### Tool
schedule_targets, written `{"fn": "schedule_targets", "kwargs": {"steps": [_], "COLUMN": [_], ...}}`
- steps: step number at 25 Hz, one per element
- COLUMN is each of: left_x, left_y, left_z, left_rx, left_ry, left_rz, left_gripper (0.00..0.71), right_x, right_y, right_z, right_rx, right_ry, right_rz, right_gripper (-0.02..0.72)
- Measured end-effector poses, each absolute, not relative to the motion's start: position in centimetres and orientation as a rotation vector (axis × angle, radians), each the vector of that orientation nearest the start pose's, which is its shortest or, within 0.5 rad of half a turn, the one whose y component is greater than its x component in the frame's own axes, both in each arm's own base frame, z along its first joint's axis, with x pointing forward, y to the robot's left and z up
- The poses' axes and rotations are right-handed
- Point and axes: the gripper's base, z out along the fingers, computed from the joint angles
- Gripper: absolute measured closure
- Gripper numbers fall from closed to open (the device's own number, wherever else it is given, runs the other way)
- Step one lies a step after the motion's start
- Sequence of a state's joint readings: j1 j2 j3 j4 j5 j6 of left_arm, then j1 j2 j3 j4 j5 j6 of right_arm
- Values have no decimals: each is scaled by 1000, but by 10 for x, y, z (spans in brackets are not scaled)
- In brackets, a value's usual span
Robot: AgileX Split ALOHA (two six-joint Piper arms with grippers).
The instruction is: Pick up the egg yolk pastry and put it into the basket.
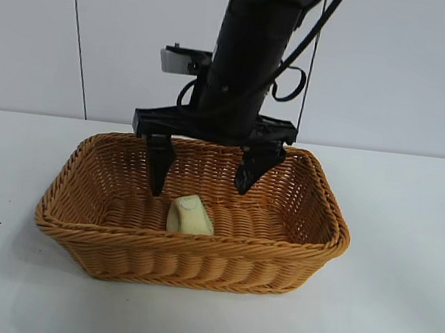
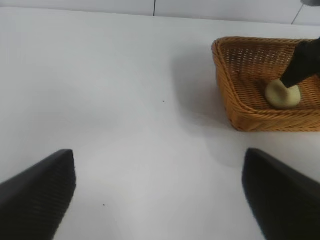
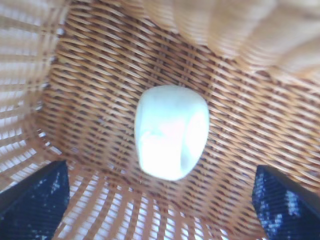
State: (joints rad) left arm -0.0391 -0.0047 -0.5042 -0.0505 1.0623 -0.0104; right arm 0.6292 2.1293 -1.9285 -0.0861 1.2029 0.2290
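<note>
Already the pastry (image 1: 190, 215) is lying on the basket (image 1: 309, 247) floor at frame centre, the right gripper (image 1: 203, 179) is hanging wide and empty above it, leaving only withdrawal, the left gripper (image 2: 160, 192) idling wide off-basket.

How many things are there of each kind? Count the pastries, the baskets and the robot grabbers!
Egg yolk pastry: 1, lying inside the basket.
Basket: 1, on the white table.
Grippers: 2, the right gripper open above the pastry, the left gripper open over the table, away from the basket.
Total: 4
</note>
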Motion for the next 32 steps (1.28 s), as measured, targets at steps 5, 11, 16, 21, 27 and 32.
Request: {"fn": "schedule_targets", "kwargs": {"steps": [5,11,16,21,27,32], "left_x": [-6,-6,-6,-6,-6,-6], "left_y": [-4,-4,-4,-4,-4,-4], "left_z": [278,278,278,278,278,278], "left_rx": [32,32,32,32,32,32], "left_ry": [2037,2037,2037,2037,2037,2037], "left_rz": [-91,-91,-91,-91,-91,-91], "left_gripper": [44,44,44,44,44,44], "right_x": [383,406,435,454,459,459], "right_y": [255,215,148,71,7,-14], "right_z": [265,265,265,265,265,265], "right_rx": [-556,-425,-245,-9,158,220], "right_ry": [2768,2792,2810,2822,2825,2828], "right_rz": [58,16,-47,-97,-135,-147], "right_gripper": [10,10,10,10,10,10]}}
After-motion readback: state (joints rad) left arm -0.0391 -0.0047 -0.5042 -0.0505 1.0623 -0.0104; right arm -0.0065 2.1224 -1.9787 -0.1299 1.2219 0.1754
